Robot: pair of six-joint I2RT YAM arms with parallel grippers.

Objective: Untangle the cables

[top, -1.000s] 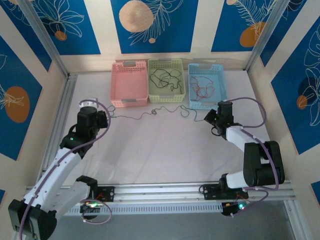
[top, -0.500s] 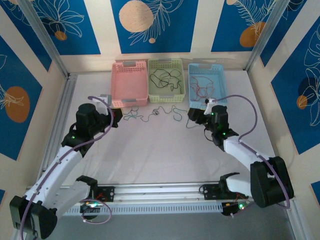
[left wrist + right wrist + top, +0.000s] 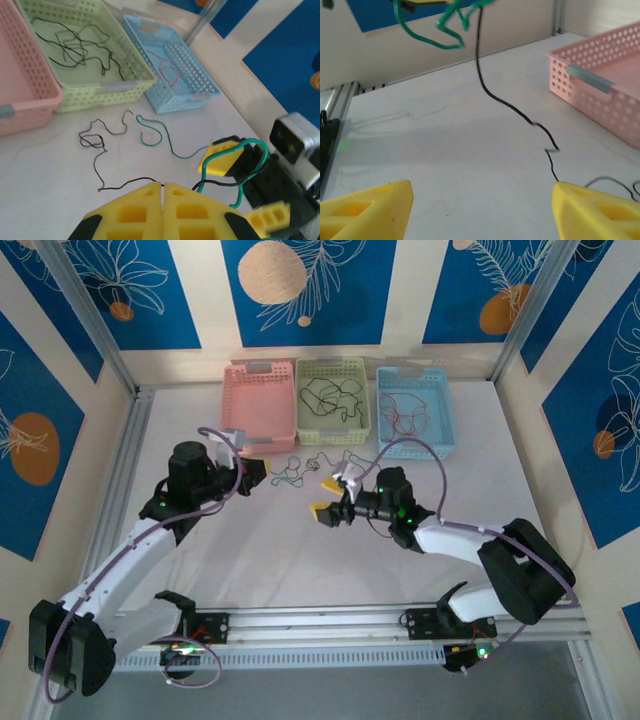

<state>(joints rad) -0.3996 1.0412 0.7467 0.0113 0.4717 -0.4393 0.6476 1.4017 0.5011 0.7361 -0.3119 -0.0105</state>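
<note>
Lying squiggled on the table point(image 3: 300, 560): 2 hair-thin cables point(image 3: 95, 142), 1 black, 1 green; left tool point(image 3: 162, 186) pressed together, pinching the black strand; right tool point(image 3: 482, 192) spread.

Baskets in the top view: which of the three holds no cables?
The pink basket, leftmost; the green basket holds black cables and the blue basket red cables.
</note>
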